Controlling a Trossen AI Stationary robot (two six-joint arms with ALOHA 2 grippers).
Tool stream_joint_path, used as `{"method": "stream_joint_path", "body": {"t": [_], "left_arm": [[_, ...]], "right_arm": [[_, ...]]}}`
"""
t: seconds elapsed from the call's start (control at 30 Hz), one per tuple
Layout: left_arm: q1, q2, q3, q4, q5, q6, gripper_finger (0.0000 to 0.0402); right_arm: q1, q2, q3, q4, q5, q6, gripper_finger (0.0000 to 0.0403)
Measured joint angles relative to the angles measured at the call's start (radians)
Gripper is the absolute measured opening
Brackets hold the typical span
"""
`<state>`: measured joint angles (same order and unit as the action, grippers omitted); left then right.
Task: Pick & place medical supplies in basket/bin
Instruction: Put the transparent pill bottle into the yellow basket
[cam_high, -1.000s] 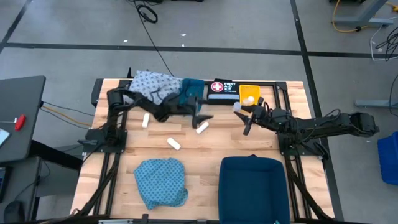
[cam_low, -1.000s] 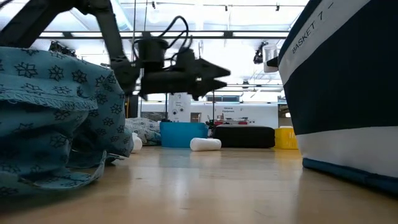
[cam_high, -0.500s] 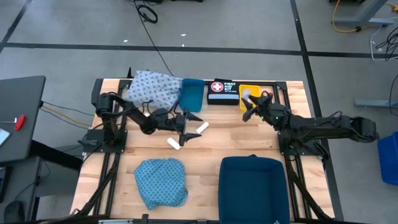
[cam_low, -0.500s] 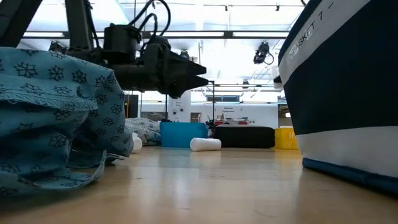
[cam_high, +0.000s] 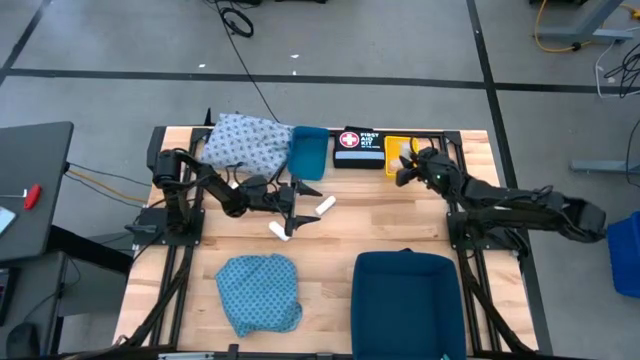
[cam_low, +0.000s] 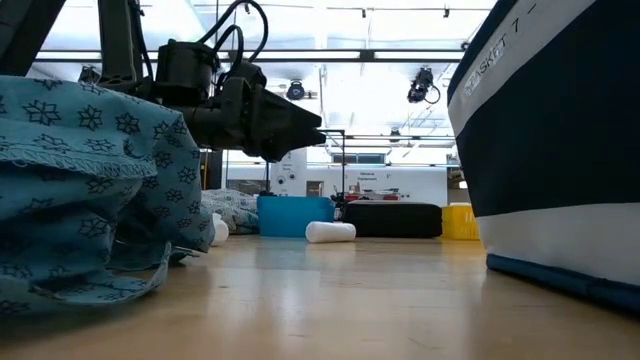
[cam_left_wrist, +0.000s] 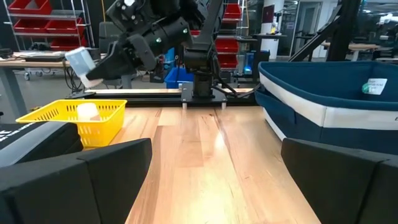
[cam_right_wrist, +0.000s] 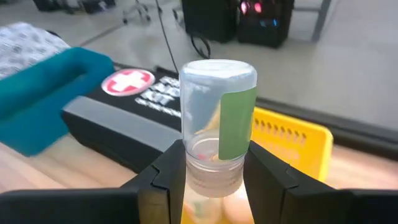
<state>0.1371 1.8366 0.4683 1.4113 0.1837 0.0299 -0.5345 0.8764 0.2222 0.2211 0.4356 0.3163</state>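
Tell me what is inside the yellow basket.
The yellow basket holds at least two pale vials; its walls hide anything lower. The right hand holds another vial above it.

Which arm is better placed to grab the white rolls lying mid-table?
Left. The left gripper hangs open beside the two white rolls. The right gripper holds a vial at the yellow basket.

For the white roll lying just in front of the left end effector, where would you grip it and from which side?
Grip the white roll across its middle, coming straight down from above. It lies flat on the table, apart from the other roll, so its curved long sides are free for the open left end effector to straddle.
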Motion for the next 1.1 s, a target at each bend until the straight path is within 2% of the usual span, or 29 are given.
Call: {"method": "stream_joint_path", "body": {"t": [0.23,0.57,1.03,1.1], "left_arm": [[0.000,0.000,0.000,0.000,0.007,0.000,0.0362],[0.000,0.001,0.000,0.000,0.008,0.004,0.0362],[0.000,0.002,0.000,-0.001,0.008,-0.005,0.0362],[0.000,0.002,0.000,0.000,0.008,-0.006,0.0362]], "right_arm": [[-0.082,0.000,0.001,-0.111,-0.100,0.046,0.0128],[-0.149,0.000,0.001,-0.225,-0.179,0.067,0.0128],[-0.155,0.000,0.001,-0.240,-0.208,0.064,0.0128],[-0.155,0.000,0.001,-0.240,-0.208,0.069,0.0142]]}}
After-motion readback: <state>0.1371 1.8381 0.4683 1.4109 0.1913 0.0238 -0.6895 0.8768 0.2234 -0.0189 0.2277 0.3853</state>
